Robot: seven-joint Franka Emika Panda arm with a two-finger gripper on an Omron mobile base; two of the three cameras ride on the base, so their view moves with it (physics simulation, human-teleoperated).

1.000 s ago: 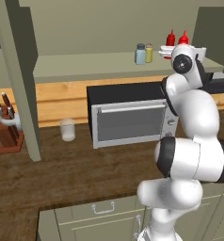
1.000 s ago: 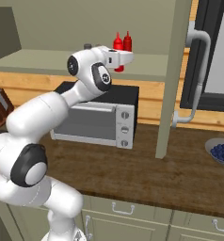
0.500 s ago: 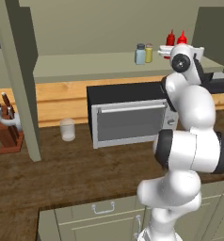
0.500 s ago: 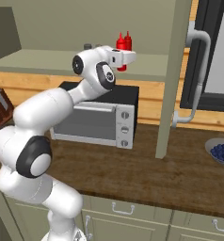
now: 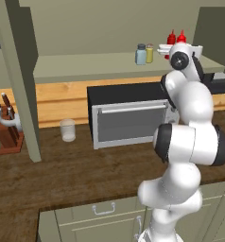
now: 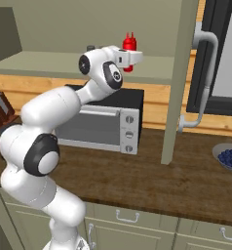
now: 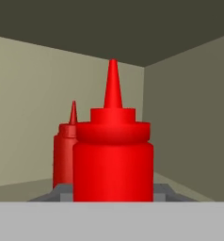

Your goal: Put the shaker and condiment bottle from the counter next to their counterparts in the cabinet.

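- The cabinet (image 5: 109, 66) serves as the landmark: its wide pale shelf runs above the black microwave (image 5: 128, 116), with a thick side post (image 6: 179, 78) at its right end.
- The gripper (image 6: 131, 57) is up at shelf height, over the right part of the shelf, reaching in from the front.
- In the hand view the condiment bottle (image 7: 113, 155) stands upright and close in front of the camera, the dark finger tips (image 7: 62, 192) showing low at either side of its body; the jaws are pinched onto this bottle.
- The second red bottle (image 7: 64, 150) stands just beside and behind it, deeper into the cabinet toward the back wall; whether the two touch cannot be told.
- In the left base view both red bottles (image 5: 176, 38) appear side by side near the right end of the shelf, partly behind the robot's hand.
- The shaker (image 5: 141, 54) stands upright on the shelf, left of the red bottles, just beside the yellowish shaker (image 5: 150, 53).
- Below the cabinet, the counter (image 5: 76, 170) carries a clear glass (image 5: 67, 130) left of the microwave and a knife block (image 5: 8, 134) beyond the left post.
- A bowl of blueberries (image 6: 230, 157) sits on the counter to the right of the right post.
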